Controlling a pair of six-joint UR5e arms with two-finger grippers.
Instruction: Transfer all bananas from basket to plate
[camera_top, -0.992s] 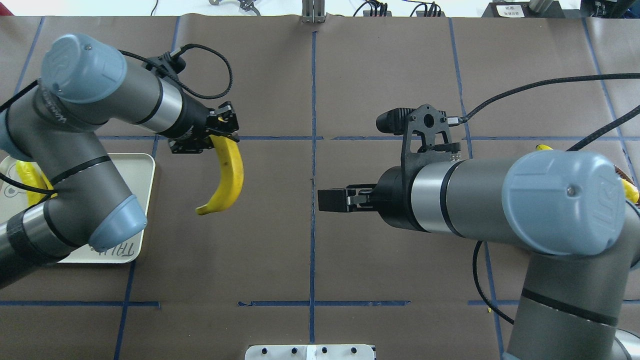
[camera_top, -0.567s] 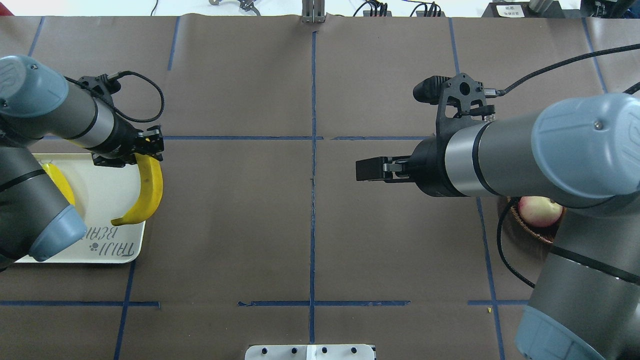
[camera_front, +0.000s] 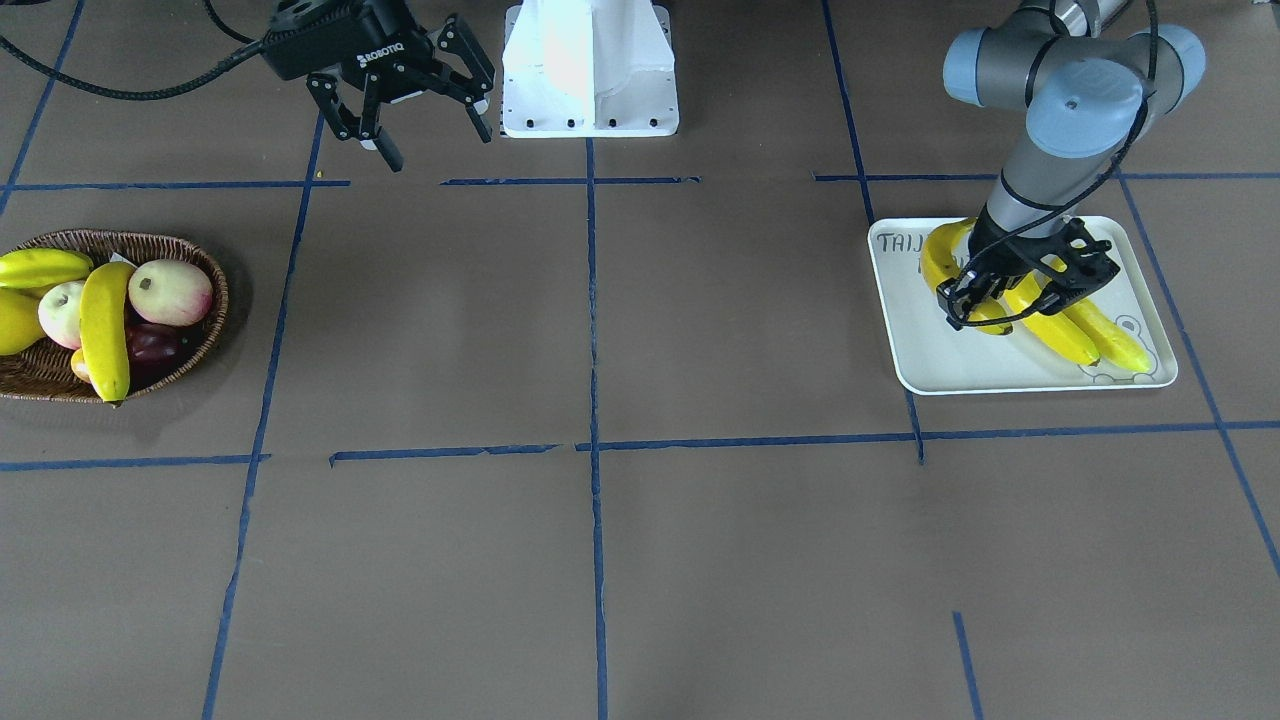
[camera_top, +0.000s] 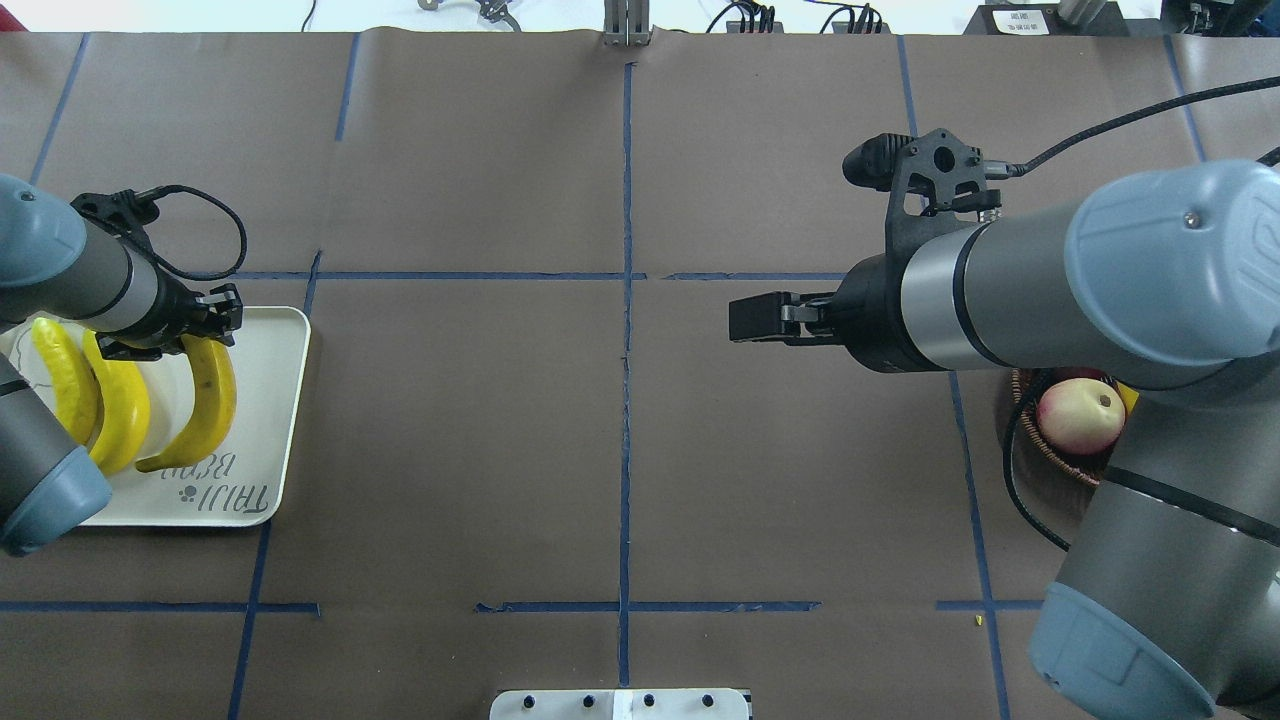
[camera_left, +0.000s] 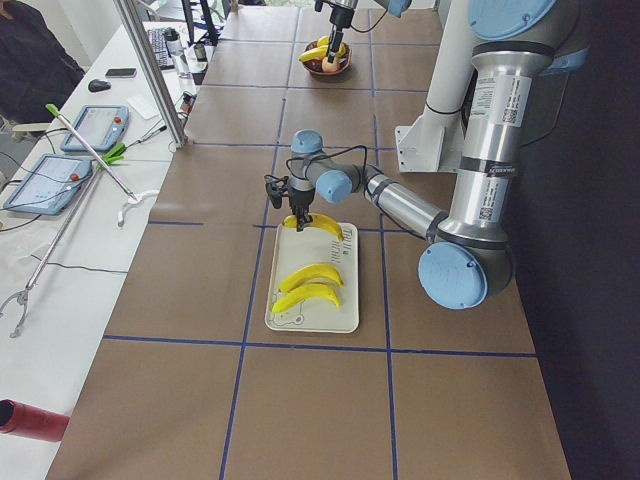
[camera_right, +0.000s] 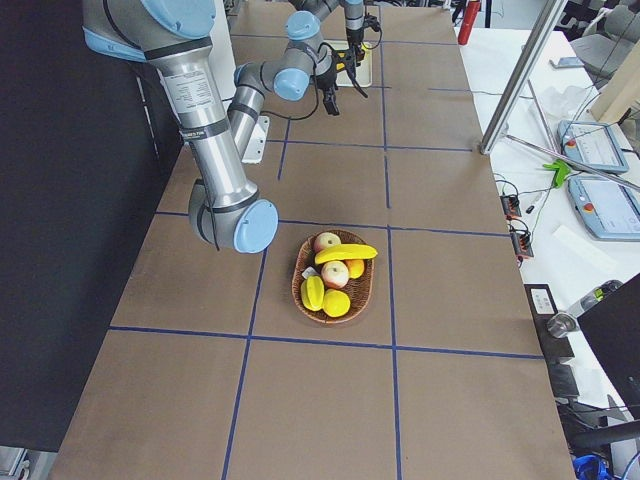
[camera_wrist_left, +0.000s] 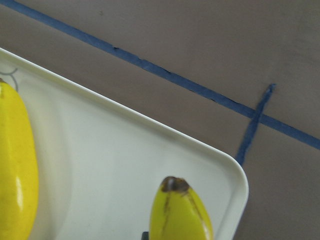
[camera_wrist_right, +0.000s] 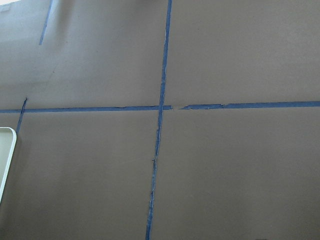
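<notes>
One camera hangs behind the robot (camera_top: 1150, 270), looking forward and down on the desk (camera_top: 500, 450); a second faces it from across, steeply down, and both catch the plate (camera_top: 275, 400). Two far-off end cameras look along it, sharing the basket (camera_right: 297, 283) and plate. The left wrist camera sits close over the plate's corner; the right wrist's sees taped paper (camera_wrist_right: 225, 175) and the plate's edge.

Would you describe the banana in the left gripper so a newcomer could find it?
On the robot's left lies a white plate with three bananas. The held banana is the one nearest the table's centre, its end in the left gripper.
</notes>
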